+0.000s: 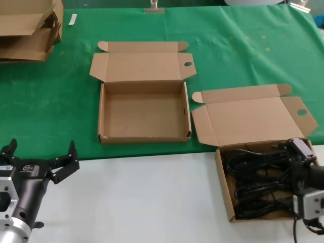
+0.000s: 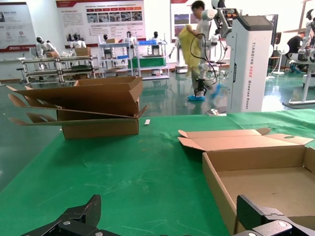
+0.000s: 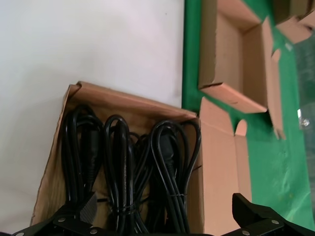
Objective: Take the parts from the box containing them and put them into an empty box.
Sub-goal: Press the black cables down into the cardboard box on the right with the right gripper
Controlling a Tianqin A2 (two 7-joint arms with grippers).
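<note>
Your left gripper (image 1: 40, 163) hovers high at the near left over the white surface, fingers spread, holding nothing. Empty box (image 1: 144, 132) lies ahead on the green mat (image 1: 243, 55). Right gripper (image 3: 162, 221) hangs splayed just above the parts (image 3: 123, 167) in their box (image 1: 226, 182), near right.

A stack of open cardboard (image 1: 28, 28) boxes sits at the far left corner of the green mat (image 1: 243, 45) covering the counter's (image 1: 142, 197) far part, with a small white slip (image 1: 72, 19) lying just beside it.
</note>
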